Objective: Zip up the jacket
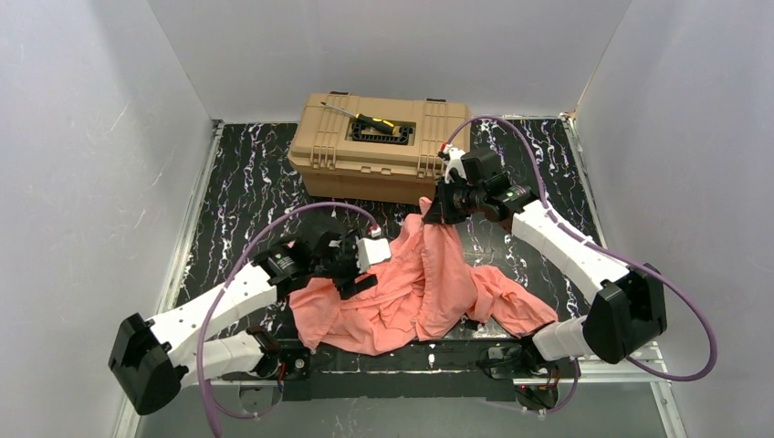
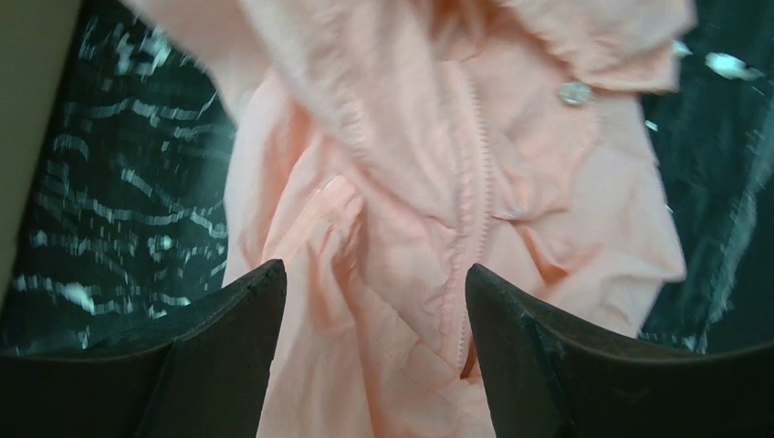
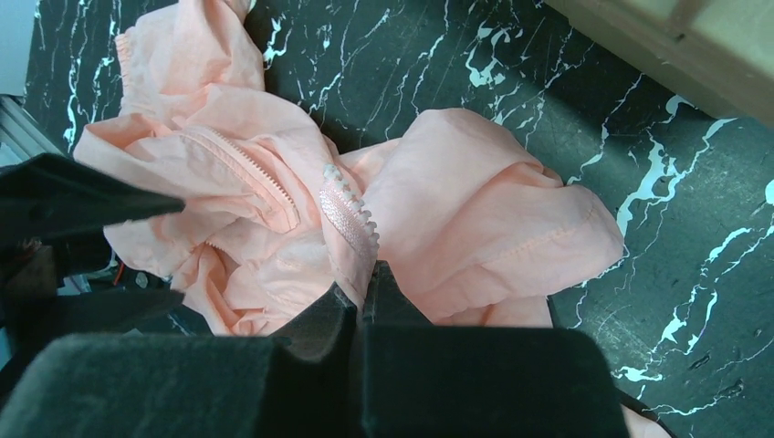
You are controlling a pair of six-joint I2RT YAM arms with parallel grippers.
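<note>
**Inspector:** State where the jacket is.

**Operator:** The jacket [image 1: 411, 292] lies crumpled on the table [image 1: 246, 196] between my two arms, on the near side of the toolbox [image 1: 379, 162]. Its broad end spreads along the table's near edge. Its far end narrows to a peak lifted off the surface, close to the toolbox's front right corner.

**Inspector:** Long axis?

**Operator:** Near to far, leaning slightly right toward the far end. The zipper [image 2: 475, 210] follows that line down the middle of the cloth. One sleeve [image 1: 516, 306] trails off to the right, across the axis. I cannot tell whether the raised end is the collar or the hem.

**Inspector:** Right gripper?

**Operator:** My right gripper [image 3: 363, 290] is closed on the jacket at that peak. Its wrist view shows the tips pinching a strip of the zipper edge, with teeth visible just beyond them. The rest of the cloth is bunched on the table past that strip.

**Inspector:** Left gripper?

**Operator:** My left gripper [image 2: 374, 274] stands open over the jacket's left half, jaws well apart. In its wrist view the zipper runs between the two fingers [image 2: 228, 356], closer to one of them, and they grip nothing. I cannot tell whether the tips touch the cloth.
</note>
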